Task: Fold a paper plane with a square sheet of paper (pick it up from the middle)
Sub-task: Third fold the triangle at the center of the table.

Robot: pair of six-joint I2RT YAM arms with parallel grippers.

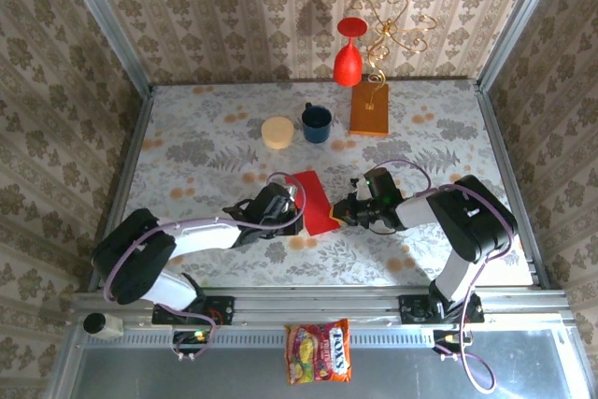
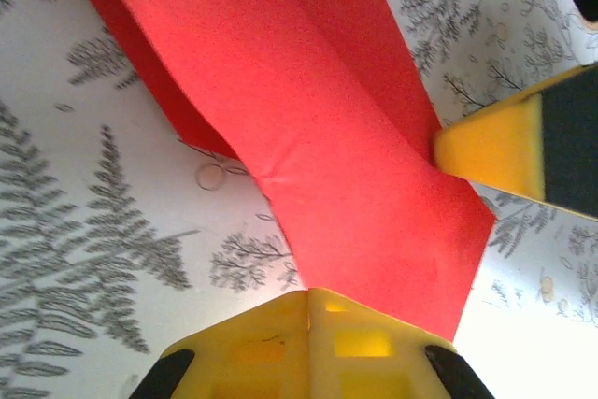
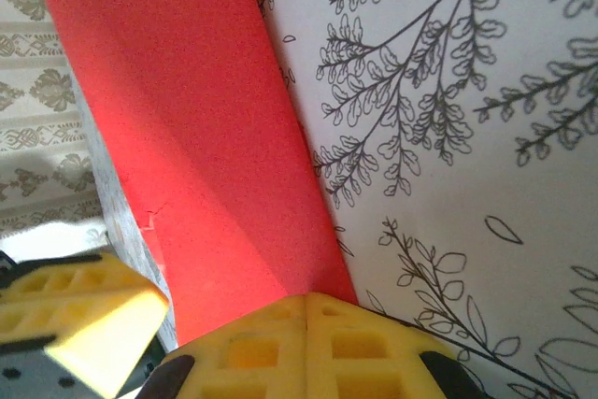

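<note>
Top external view has the square sheet of paper (image 1: 316, 198), bright red and folded into a narrow slanted band, lying near the middle of the floral tabletop (image 1: 206, 156), toward the near side, between the two arms. The left gripper (image 1: 297, 197) meets its left edge and the right gripper (image 1: 338, 215) meets its lower right end. In the left wrist view the paper (image 2: 327, 137) runs diagonally with a soft crease along it and one flap lifted off the surface; the left gripper (image 2: 308, 301) has its yellow fingers clenched together on the paper's lower edge, and one yellow finger of the right gripper (image 2: 486, 147) touches the paper's right edge. In the right wrist view the paper (image 3: 187, 137) rises away from the right gripper (image 3: 308, 306), whose fingers are pinched tight on the paper's narrow end, while a yellow finger of the left gripper (image 3: 84, 310) sits just beside the paper at lower left. Farther back on the tabletop stand a cream round cup (image 1: 277, 132) and a dark blue mug (image 1: 316, 122) just beside each other, then an orange-brown block (image 1: 370, 107), a red goblet-shaped vase (image 1: 348, 53) and a gold wire ornament (image 1: 397, 30) near the back wall. A snack packet (image 1: 320, 350) lies by the rail at the near edge.
</note>
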